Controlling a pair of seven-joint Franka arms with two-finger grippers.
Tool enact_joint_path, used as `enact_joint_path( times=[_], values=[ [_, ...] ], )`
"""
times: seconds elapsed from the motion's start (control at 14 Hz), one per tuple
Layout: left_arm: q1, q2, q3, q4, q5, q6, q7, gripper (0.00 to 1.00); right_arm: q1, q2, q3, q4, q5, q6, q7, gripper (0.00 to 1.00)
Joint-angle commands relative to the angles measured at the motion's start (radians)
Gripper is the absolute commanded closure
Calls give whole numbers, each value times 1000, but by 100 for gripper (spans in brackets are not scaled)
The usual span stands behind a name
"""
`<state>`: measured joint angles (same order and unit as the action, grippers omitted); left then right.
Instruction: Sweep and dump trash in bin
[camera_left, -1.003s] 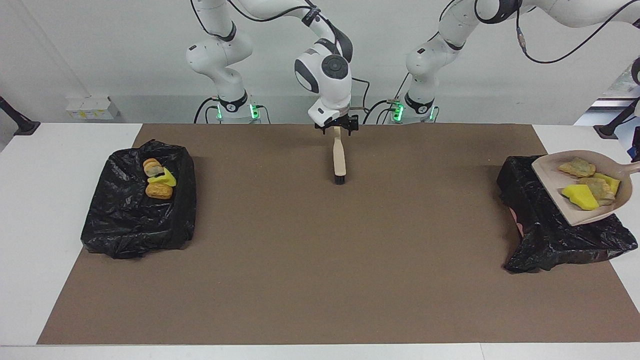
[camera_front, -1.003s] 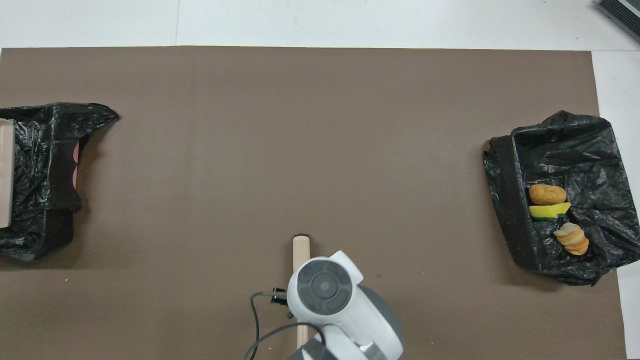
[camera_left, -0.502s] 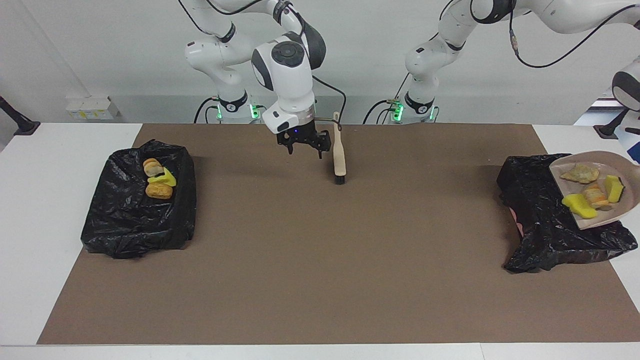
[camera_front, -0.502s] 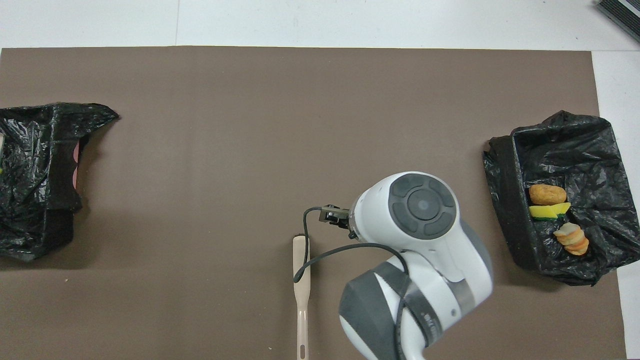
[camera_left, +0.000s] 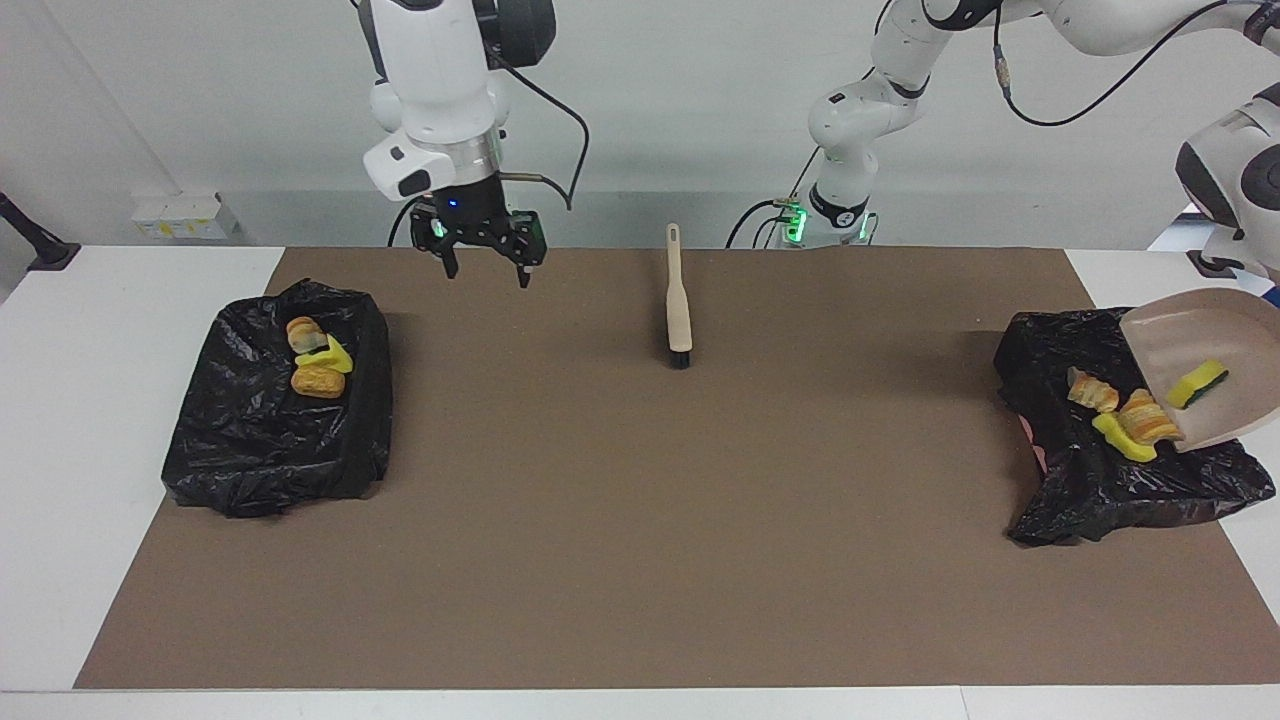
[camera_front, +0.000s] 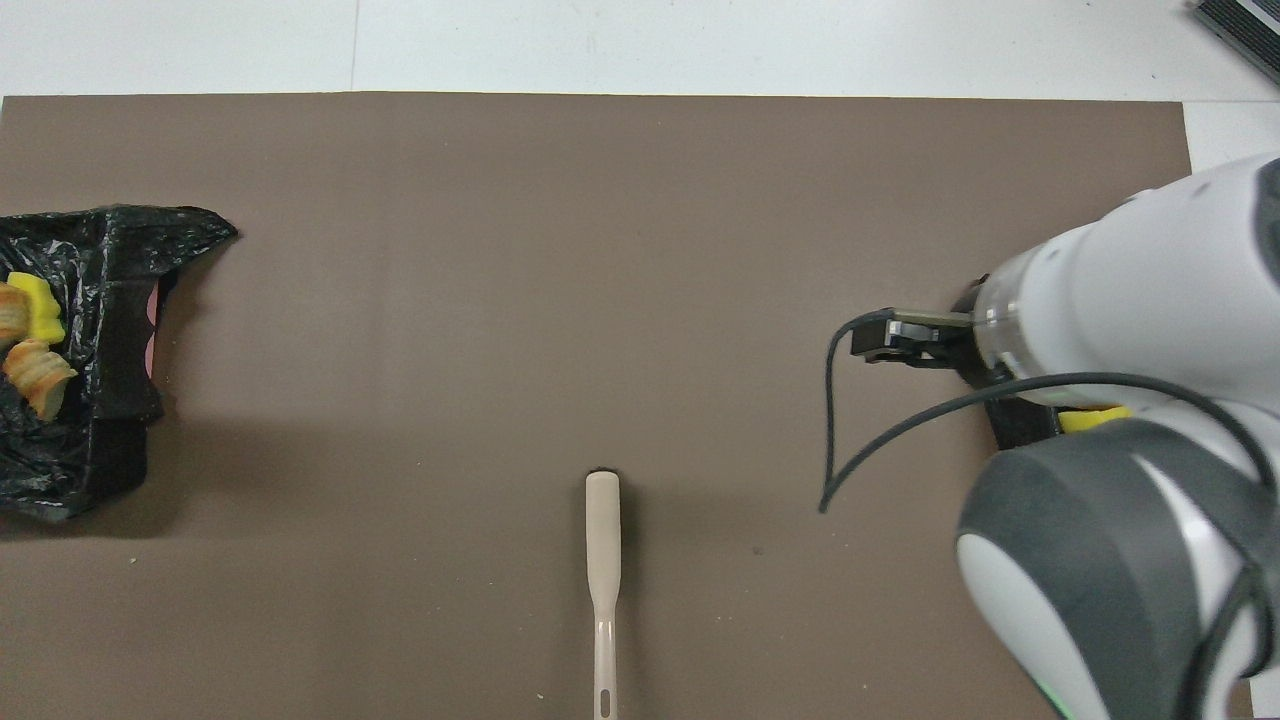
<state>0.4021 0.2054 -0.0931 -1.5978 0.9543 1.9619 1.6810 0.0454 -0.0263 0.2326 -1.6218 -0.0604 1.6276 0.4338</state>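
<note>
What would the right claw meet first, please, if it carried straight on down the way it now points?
Probably the brown table mat, beside the black-bagged bin at the right arm's end. The open right claw points down; depth is uncertain.

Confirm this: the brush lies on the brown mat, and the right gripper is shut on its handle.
Wrong on the grip. In the facing view the brush lies alone on the brown mat; the right gripper hangs open, apart from it, toward the right arm's end.
</note>
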Motion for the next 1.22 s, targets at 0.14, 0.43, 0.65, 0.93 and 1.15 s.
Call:
enact_joint_path(
  times=[0.14,0.43,0.65,0.93,1.15],
  values=[
    [-6,-98,6,-65,133,6,-42,100,-35,40,14,147,-76,-147,-53,0],
    [-34,-158,4,-162,152,3,-181,100,-45,66,4,180,-14,-178,-44,0],
    [-90,-161,-4,-159,135,-76,-263,100,-85,54,2,157,-1,-155,-55,0],
    [-195,-161,-7,-151,-24,-224,-464,100,-110,25,2,103,13,-152,-55,0],
    [-255,-161,-7,-151,-176,-296,-657,100,-128,5,1,69,47,-137,-58,0]
  ],
)
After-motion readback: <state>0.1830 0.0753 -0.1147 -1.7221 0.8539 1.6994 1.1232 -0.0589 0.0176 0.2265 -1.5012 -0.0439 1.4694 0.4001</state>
